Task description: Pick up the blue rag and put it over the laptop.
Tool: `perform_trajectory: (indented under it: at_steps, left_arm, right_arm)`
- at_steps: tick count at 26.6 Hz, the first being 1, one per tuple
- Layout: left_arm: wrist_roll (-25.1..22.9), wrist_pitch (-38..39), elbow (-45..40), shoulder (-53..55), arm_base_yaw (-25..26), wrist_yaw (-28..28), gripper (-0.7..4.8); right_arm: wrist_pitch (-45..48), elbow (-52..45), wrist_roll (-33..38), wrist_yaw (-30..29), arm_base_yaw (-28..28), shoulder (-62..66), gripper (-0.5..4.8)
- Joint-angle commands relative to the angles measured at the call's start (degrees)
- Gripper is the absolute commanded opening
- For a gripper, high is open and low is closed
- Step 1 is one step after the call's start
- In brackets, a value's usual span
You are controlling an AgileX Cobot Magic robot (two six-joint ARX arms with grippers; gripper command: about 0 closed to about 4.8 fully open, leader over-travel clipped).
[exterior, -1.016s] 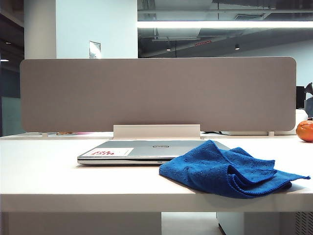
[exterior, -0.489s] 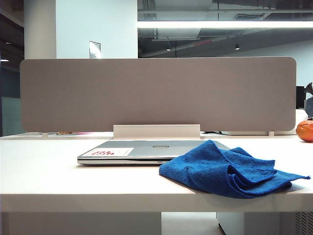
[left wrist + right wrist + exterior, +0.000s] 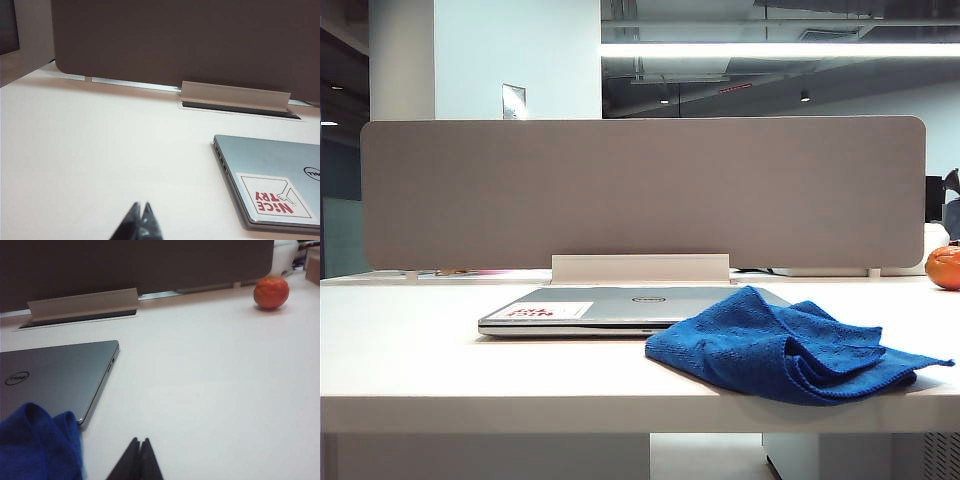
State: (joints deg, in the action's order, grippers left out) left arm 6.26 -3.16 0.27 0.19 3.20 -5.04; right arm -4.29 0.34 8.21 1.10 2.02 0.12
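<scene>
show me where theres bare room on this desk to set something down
Widest bare stretch: left of the laptop, out to the grey divider, ahead of the shut left hand. Also clear: between laptop and orange fruit, ahead of the shut right hand. Crowded where the blue rag overlaps the laptop's corner.

The setting was an open-plan office. A white desk (image 3: 440, 370) filled the lower frame, backed by a grey fabric privacy screen (image 3: 640, 195) across the centre, with a cable-tray flap (image 3: 640, 268) at its base. A closed laptop (image 3: 610, 305) lay on the desk. Upper right showed an exposed dark ceiling with a linear strip light (image 3: 780, 49); a white column (image 3: 485, 60) stood upper left.
</scene>
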Motion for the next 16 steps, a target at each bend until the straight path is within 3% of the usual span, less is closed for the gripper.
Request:
perform_trajectory:
  at_steps: [1, 7, 12, 16]
  left_arm:
    - [0.2, -0.3, 0.2, 0.0, 0.1, -0.3, -0.06]
    - [1.4, 3.4, 0.3, 0.1, 0.0, -4.7, -0.06]
    - [6.3, 4.5, 0.5, 0.1, 0.0, -8.4, -0.06]
    - [6.7, 6.1, 1.9, 0.1, 0.0, -12.7, -0.06]
  right_arm:
    - [-1.6, -0.3, 3.0, -2.6, 0.0, -0.1, -0.05]
    - [-5.4, -0.2, 4.0, -9.0, 0.0, 0.0, -0.05]
    - [-5.4, -0.2, 4.0, -9.2, 0.0, -0.1, -0.05]
    - [-5.3, -0.2, 4.0, -9.2, 0.0, -0.1, -0.05]
